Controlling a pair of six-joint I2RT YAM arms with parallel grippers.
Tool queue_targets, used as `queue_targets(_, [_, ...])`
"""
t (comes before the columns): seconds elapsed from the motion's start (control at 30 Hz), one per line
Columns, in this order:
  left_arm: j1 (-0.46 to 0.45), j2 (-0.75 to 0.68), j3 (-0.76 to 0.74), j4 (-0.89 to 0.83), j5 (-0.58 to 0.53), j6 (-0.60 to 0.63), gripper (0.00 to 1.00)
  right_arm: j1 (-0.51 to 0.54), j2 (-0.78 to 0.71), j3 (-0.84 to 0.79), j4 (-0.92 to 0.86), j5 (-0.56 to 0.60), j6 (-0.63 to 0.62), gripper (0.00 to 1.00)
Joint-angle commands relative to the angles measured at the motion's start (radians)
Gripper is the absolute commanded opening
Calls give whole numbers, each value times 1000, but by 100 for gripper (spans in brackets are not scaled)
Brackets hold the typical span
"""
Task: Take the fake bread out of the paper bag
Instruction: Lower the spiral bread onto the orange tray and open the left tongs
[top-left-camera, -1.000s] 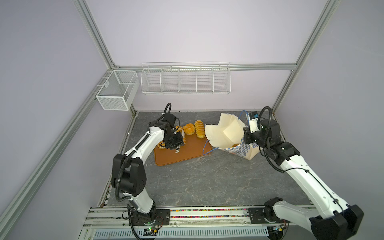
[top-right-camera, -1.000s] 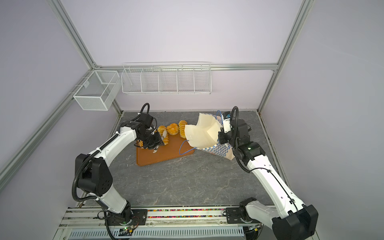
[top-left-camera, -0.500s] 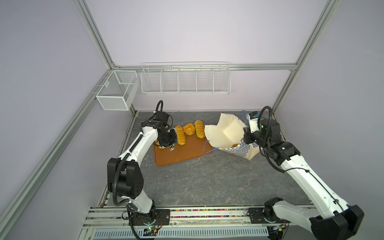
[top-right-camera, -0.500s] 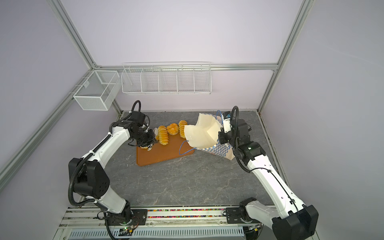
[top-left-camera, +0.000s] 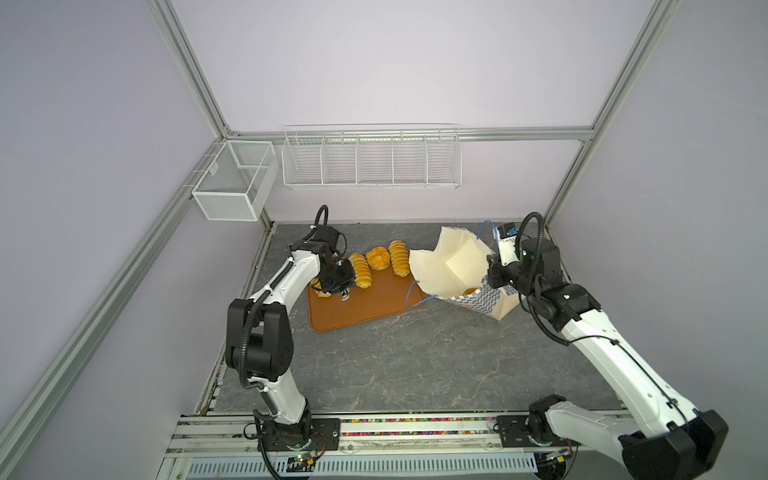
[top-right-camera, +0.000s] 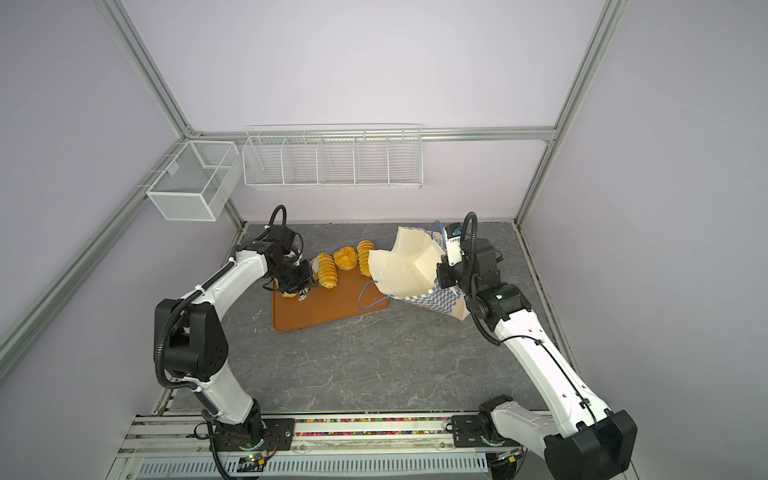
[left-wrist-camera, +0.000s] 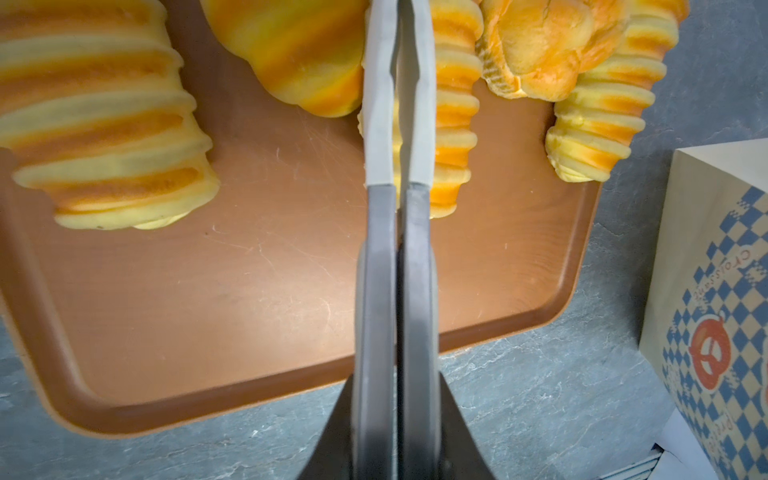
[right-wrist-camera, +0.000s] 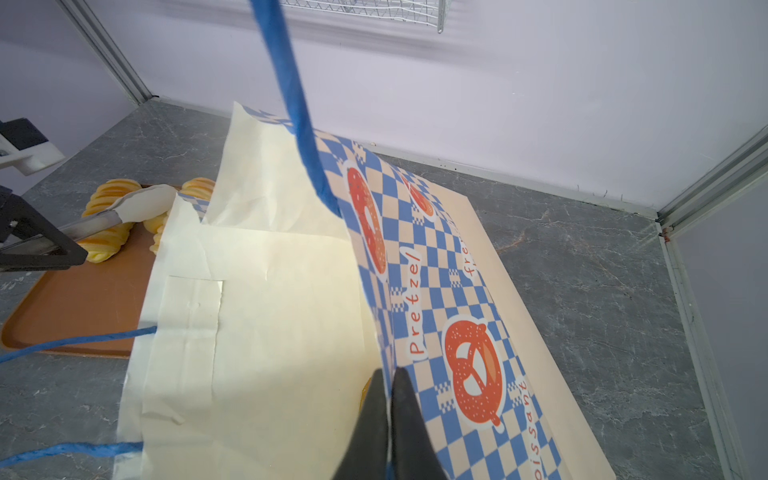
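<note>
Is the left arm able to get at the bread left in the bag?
Probably yes: the right fingers pinch the paper bag open toward that arm, and fake bread shows inside.

fake bread (top-left-camera: 377, 257): golden, mostly on tray (top-left-camera: 365, 309) | paper bag (top-left-camera: 451, 266): checkered, tipped open, one piece inside

Both top views, nearly alike, look steeply down from high at the front, taking in the whole grey marbled tabletop (top-left-camera: 415, 365). The left wrist camera looks along the left tool (left-wrist-camera: 397, 16), close over a flat brown plastic tray (left-wrist-camera: 249, 291). The right wrist camera looks along the right tool (right-wrist-camera: 389, 376), close against a cream paper bag with blue checks (right-wrist-camera: 270, 311). Tray and bag show in both wrist views.
</note>
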Motion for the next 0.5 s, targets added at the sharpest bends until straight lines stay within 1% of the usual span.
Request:
queue_targets(0.0, [19,-5,-21,-15,-43,11,0,-9,6,8,-37,4,-5,7])
queue_targets(0.1, [22,-1,-29,-15,-41,18,0,-8,17,14,-35,-1,-3,7])
queue_targets(0.23, [18,-13,-44,10,14,7,0,-8,22,14,-30,-4,-3,7])
queue_targets(0.47, [-42,10,-24,22,68,-3,0,-7,18,14,-21,-30,-24,7])
